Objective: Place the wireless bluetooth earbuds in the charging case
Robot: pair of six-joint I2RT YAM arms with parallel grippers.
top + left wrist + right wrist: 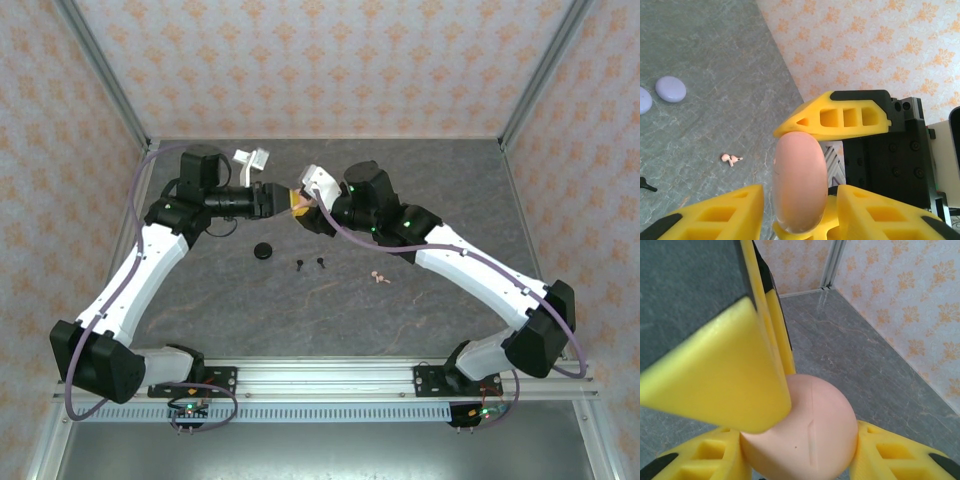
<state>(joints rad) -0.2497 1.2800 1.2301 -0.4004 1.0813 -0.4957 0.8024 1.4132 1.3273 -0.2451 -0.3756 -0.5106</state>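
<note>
The right tool (800,452) was pinching the pink case (812,432) across its width. Its two yellow fingers (900,460) were pressed to opposite rims of the round shell, and a thin seam line ran up the face turned to the right wrist camera. The left tool (800,202) met it head-on from the other side. Its own fingers (715,215) stood one at each flat face of the case, which the left wrist camera saw edge-on as a narrow upright oval. In the right wrist view one of those fingers lay across the case's face. Whether the pair was truly squeezing or only close in could not be told.

Both tools were raised in the air over the rear middle of the counter (330,320), with the arms reaching in from either side.

Down on the counter the pink earbuds (378,277) lay loose together, well apart from the lifted case. To their left the black earbuds (300,264) lay as two separate pieces side by side. A black round case (263,250) sat just left of those. In the left wrist view two lilac cases (670,89) rested beside each other farther out on the counter.
</note>
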